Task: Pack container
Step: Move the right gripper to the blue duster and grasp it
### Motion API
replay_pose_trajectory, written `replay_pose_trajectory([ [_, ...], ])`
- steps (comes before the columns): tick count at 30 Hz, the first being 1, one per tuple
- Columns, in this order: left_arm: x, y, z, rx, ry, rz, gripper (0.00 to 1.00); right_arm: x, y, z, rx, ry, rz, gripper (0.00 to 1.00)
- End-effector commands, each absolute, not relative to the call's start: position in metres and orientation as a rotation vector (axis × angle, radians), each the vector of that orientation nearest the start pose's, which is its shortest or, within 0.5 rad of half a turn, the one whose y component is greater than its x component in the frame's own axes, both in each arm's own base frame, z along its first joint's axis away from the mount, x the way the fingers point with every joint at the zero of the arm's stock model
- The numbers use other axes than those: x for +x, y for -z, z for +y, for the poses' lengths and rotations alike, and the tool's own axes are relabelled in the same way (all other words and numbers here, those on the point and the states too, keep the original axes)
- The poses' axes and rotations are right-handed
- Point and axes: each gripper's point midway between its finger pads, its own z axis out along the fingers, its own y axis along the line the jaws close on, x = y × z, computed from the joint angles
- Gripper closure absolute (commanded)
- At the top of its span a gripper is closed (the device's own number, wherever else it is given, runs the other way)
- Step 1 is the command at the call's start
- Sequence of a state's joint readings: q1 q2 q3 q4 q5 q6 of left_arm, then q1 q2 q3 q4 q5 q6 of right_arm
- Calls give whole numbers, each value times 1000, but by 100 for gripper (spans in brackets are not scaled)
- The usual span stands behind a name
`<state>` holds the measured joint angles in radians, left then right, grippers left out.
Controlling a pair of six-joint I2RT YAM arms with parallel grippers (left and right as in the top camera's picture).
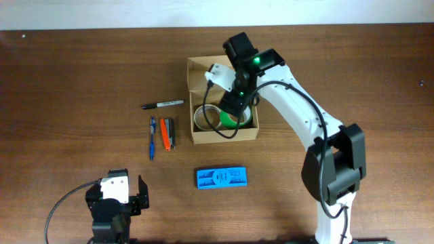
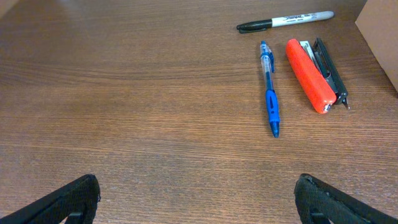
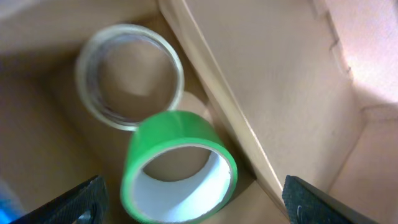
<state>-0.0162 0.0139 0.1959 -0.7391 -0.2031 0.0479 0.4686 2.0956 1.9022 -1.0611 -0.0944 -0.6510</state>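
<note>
Right claw (image 3: 193,193) hangs open over the container (image 1: 224,133), above green tape (image 3: 144,152).

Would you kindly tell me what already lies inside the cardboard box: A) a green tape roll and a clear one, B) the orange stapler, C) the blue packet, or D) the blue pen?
A: the right wrist view shows the green tape roll and the clear tape roll lying on the floor of the cardboard box.
</note>
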Motion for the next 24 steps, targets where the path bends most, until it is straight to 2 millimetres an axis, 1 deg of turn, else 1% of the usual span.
replay_pose_trajectory([
  [1, 192, -92, 35, -76, -244, 2119, 0, 410, -186, 251, -1491, -127, 2246, 9],
  [3, 192, -92, 35, -76, -244, 2119, 0, 401, -204, 253, -1477, -136, 2242, 9],
  [5, 192, -92, 35, -76, -244, 2119, 0, 387, -218, 249, -1487, -146, 2250, 9],
  [7, 192, -92, 35, -76, -244, 2118, 0, 370, -226, 240, -1506, -153, 2280, 9],
  [10, 192, -92, 35, -76, -244, 2118, 1, 342, -232, 224, -1543, -170, 2349, 8],
  [11, 192, -92, 35, -76, -244, 2118, 1, 334, -234, 221, -1555, -183, 2369, 5],
  [13, 192, -92, 35, -76, -244, 2118, 0, 317, -235, 212, -1588, -194, 2411, 1],
  [15, 192, -92, 35, -76, -244, 2118, 0, 303, -236, 206, -1610, -218, 2447, 1],
  [18, 192, -92, 35, -76, -244, 2119, 1, 288, -236, 200, -1626, -245, 2476, 1],
  [21, 192, -92, 35, -76, -244, 2118, 0, 272, -231, 192, -1637, -253, 2501, 1],
  [24, 192, -92, 35, -76, -244, 2118, 0, 250, -219, 180, -1630, -267, 2538, 1],
])
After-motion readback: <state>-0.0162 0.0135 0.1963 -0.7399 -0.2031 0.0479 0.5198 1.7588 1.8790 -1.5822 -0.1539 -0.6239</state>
